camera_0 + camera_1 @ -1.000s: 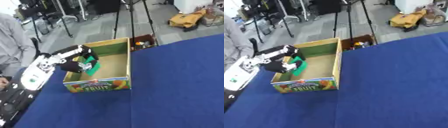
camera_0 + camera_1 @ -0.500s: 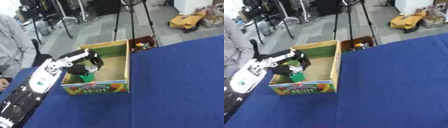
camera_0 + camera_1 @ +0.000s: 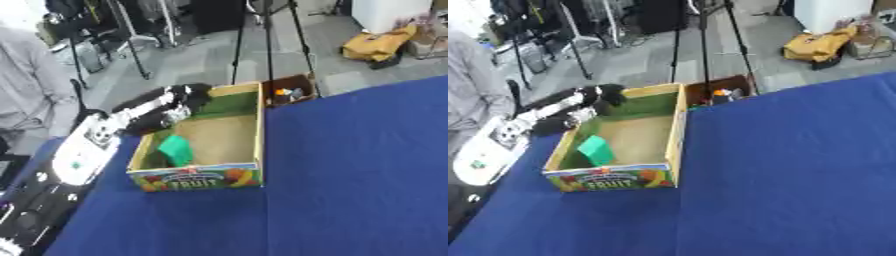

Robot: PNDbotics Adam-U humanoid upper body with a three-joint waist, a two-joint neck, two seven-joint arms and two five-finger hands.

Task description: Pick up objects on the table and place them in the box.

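Note:
A cardboard fruit box (image 3: 260, 126) with green inner walls stands on the blue table (image 3: 350, 180), left of centre. A green object (image 3: 178, 150) lies inside it by the front left corner, leaning on the left wall. My left hand (image 3: 182, 98) hangs over the box's far left rim, above and behind the green object and apart from it. Its fingers look relaxed and hold nothing. The white and black left forearm (image 3: 87, 145) runs down along the box's left side. My right hand shows in neither view.
A small brown box (image 3: 289, 92) with small items sits just past the table's far edge. Tripod legs (image 3: 267, 40) and a yellow bag (image 3: 378, 44) are on the floor beyond. A person in grey (image 3: 31, 90) stands at the far left.
My left hand has let go of the green object inside the box and pulled back up to the far left rim. The green object now lies in the box.

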